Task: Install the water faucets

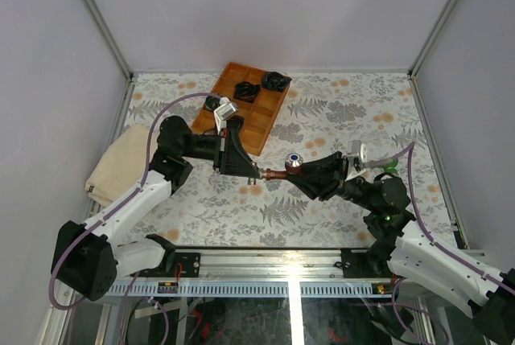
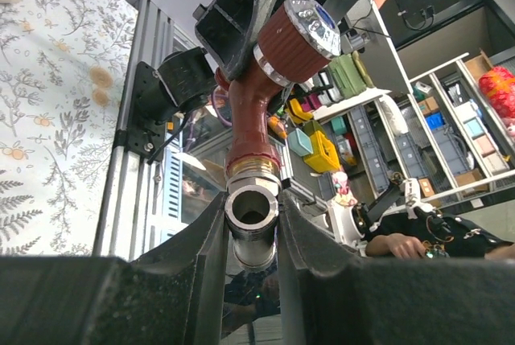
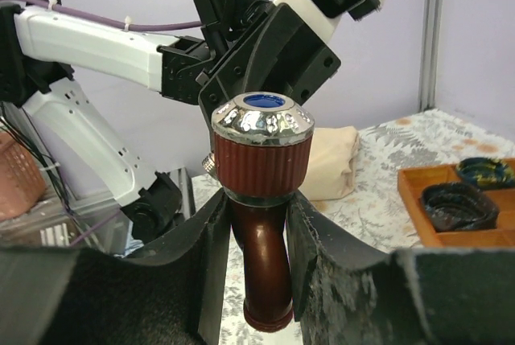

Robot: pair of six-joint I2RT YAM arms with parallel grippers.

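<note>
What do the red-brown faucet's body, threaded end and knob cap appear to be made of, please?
The red-brown faucet body looks like glossy moulded plastic: smooth, even colour, soft highlights. Its threaded end looks like metal, silvery with a brassy collar. The knob cap is mirror-bright, chromed; plastic or metal underneath, I cannot tell.

At the middle of the desk (image 1: 346,120), the faucet (image 1: 278,173) sits between the left end effector (image 1: 256,173) and the right end effector (image 1: 299,172). Behind it, toward the far edge, the tray (image 1: 269,124) holds bundles (image 1: 247,90); a cloth (image 1: 121,164) lies at the left edge.
</note>
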